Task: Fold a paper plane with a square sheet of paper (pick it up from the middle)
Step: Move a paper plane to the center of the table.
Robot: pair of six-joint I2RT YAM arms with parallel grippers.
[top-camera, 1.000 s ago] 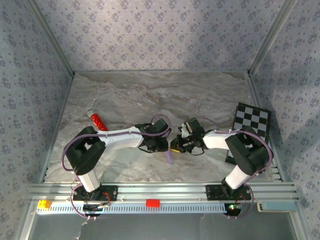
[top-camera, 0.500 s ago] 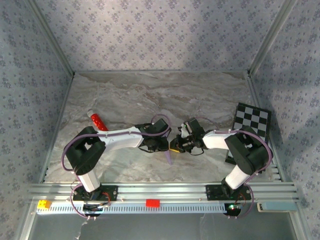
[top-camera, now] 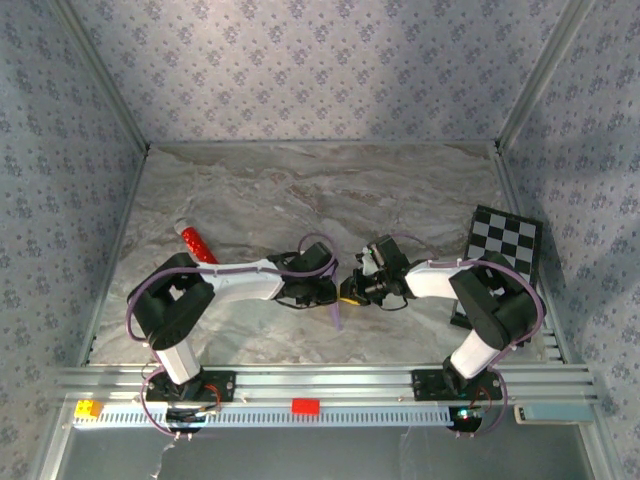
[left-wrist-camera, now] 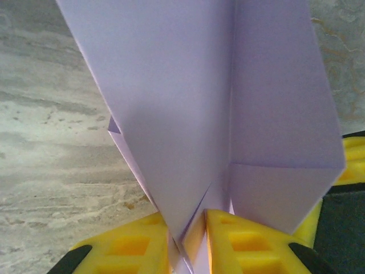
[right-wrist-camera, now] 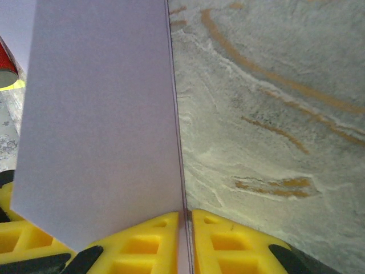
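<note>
The sheet of paper point(left-wrist-camera: 188, 103) is pale lilac and folded into a pointed shape with a centre crease and layered flaps. My left gripper point(left-wrist-camera: 197, 242) is shut on its narrow folded end, with the yellow fingers point(left-wrist-camera: 131, 248) on either side. My right gripper point(right-wrist-camera: 187, 242) is shut on a thin doubled edge of the same paper point(right-wrist-camera: 97, 125), whose flat flap stands up to the left. From above, the left gripper point(top-camera: 328, 298) and the right gripper point(top-camera: 350, 292) meet tip to tip at the table's middle. A lilac tip of the paper point(top-camera: 337, 314) pokes out below them.
A small red cylinder point(top-camera: 197, 243) lies on the marble table point(top-camera: 320, 190) at the left, and its end also shows in the right wrist view point(right-wrist-camera: 5, 65). A black-and-white checkered board point(top-camera: 505, 242) lies at the right edge. Patterned walls enclose three sides.
The left wrist has shifted a little left and lower. Both grippers keep their hold on the paper.
</note>
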